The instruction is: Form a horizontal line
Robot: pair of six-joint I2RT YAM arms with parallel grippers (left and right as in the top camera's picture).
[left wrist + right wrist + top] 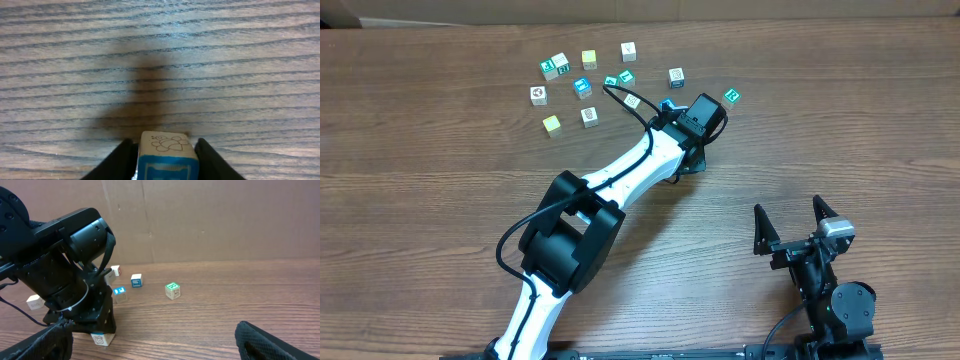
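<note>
One small wooden cube [167, 156], blue-faced with a line drawing on white, sits clenched in my left gripper [165, 146] well nearer me than the green-lettered wooden cube [731, 96] and to its left; no horizontal line stands yet. Best squared to that cube before release. My right gripper [798, 222] idles, spread wide.

Light falls even and soft from overhead; the surface [420, 200] looks matte, its grain sharp. In the left wrist view I see a broad soft shadow [145, 95] ahead of the left fingers [122, 160]; the cube [167, 150] between them is slightly blurred. The right fingers [280, 342] show dark and out of focus.
</note>
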